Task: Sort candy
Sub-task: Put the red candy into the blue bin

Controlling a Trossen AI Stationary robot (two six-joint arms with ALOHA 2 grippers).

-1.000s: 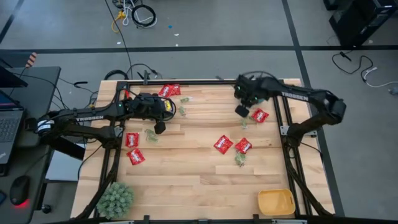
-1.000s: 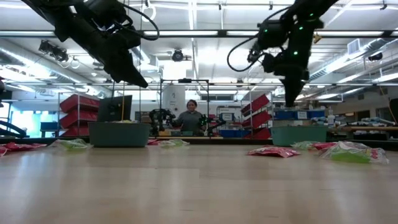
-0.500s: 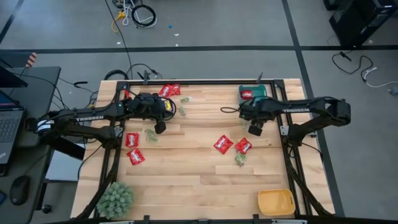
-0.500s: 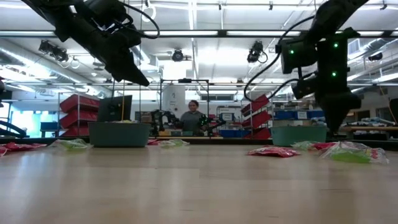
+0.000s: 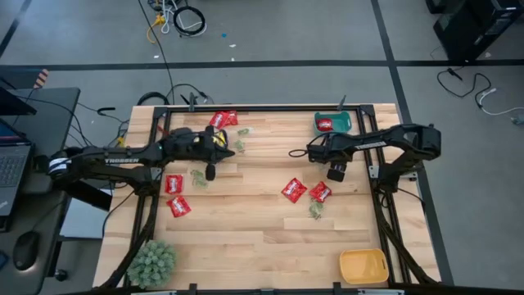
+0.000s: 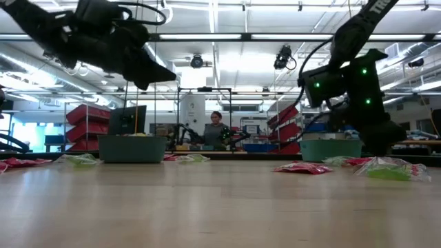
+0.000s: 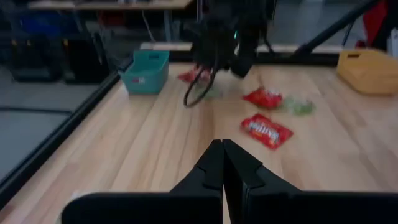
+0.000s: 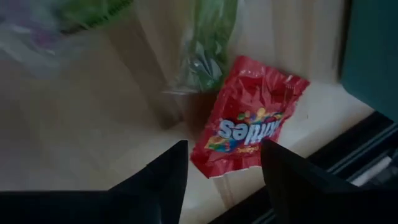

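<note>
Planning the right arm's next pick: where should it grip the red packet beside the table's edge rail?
Pinch the red packet across its short width near the middle, coming straight down, since it lies flat on the table. Stay off the end nearest the green packet. The right gripper is open.

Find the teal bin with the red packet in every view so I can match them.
High view: teal bin, table's far right corner.
Low view: the right-hand teal bin.
Left wrist view: it sits near the right arm.
Right wrist view: cannot tell; a teal edge only.
Shared landmark: the right arm beside it.
</note>
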